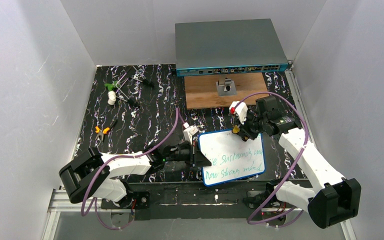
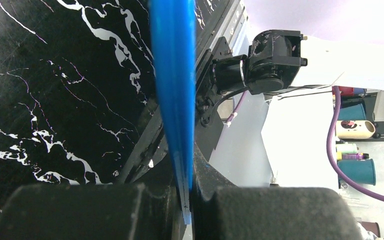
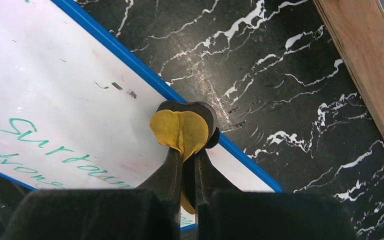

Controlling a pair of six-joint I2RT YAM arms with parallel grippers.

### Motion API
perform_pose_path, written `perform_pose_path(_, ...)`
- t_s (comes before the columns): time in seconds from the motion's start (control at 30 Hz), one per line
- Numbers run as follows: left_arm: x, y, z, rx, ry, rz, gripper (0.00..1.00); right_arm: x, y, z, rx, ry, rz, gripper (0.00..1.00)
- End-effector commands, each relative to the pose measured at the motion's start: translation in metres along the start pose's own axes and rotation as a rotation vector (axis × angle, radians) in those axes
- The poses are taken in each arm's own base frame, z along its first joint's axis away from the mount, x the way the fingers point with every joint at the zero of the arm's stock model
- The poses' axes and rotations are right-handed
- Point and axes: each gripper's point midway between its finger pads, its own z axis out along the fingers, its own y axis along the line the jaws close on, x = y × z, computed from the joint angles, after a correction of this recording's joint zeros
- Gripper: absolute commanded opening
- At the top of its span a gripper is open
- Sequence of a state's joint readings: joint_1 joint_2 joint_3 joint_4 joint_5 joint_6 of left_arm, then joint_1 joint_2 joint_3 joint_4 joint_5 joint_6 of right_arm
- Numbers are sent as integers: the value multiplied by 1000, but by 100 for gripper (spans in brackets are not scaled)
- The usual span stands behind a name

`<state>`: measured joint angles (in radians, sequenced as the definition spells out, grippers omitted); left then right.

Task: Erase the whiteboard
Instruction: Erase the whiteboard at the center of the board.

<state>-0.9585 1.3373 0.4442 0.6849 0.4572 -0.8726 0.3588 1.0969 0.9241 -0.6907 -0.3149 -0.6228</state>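
The whiteboard (image 1: 232, 157), with green writing on it, is held above the table's (image 1: 145, 115) 5 o'clock. The left gripper (image 1: 201, 159) clamps its 9 o'clock rim; the right gripper (image 1: 238, 129) pinches a yellow cloth (image 3: 180, 130) at its 1 o'clock rim.

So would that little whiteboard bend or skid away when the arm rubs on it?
Probably stiff: the whiteboard looks flat, its blue rim straight. It seems thin and light, so it could swing or tilt above the glossy table, which may be why the left gripper clamps its edge. The yellow pad in the right gripper looks soft, so scratches seem unlikely.
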Motion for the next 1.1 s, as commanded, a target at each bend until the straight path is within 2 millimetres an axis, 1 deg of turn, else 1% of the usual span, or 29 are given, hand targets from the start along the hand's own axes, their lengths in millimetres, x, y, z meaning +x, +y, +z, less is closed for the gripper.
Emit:
perform_pose_path(0.0, -5, -20, -5, 80, -17, 79, 0, 18, -18, -1, 107, 66, -12, 1)
perform_pose_path(0.1, -6, -22, -7, 76, -18, 91, 0, 38, -7, 0, 75, 118, -27, 1)
perform_pose_path(0.13, -6, -22, -7, 75, -19, 94, 0, 43, 2, 0, 39, 122, -31, 1)
perform_pose_path(0.2, -7, -23, -8, 73, -18, 101, 0, 46, 27, -2, -74, 100, -41, 1)
perform_pose_path(0.3, -6, -22, -9, 72, -13, 107, 0, 36, 70, -10, -281, 10, -54, 1)
perform_pose_path(0.37, -3, -21, -9, 68, -1, 110, 0, 28, 82, -14, -342, -31, -42, 1)
perform_pose_path(0.43, 0, -17, -8, 58, 14, 111, 0, 21, 80, -14, -338, -48, -18, 1)
perform_pose_path(0.47, 1, -16, -7, 57, 20, 113, 0, 16, 72, -12, -305, -52, -15, 1)
perform_pose_path(0.5, 2, -15, -7, 55, 23, 115, 0, 13, 62, -10, -256, -47, 19, 1)
perform_pose_path(0.57, 3, -13, -5, 60, 28, 123, 0, 3, 34, -7, -126, -54, 49, 1)
perform_pose_path(0.63, 4, -12, -5, 63, 28, 127, 0, 1, 11, -8, -29, -35, 81, 1)
perform_pose_path(0.7, 4, -12, -5, 65, 25, 133, 0, -1, 0, -9, 13, -30, 100, 1)
perform_pose_path(0.8, 2, -13, -5, 62, 21, 135, 0, 2, -8, -10, 57, -14, 100, 1)
perform_pose_path(0.93, 0, -13, -5, 48, 19, 130, 0, 18, -17, -11, 122, 33, 97, 1)
perform_pose_path(1.03, -2, -14, -7, 42, 5, 122, 0, 34, -12, -10, 120, 79, 101, 1)
perform_pose_path(1.07, -3, -14, -8, 40, 2, 120, 0, 38, -7, -10, 100, 95, 105, 1)
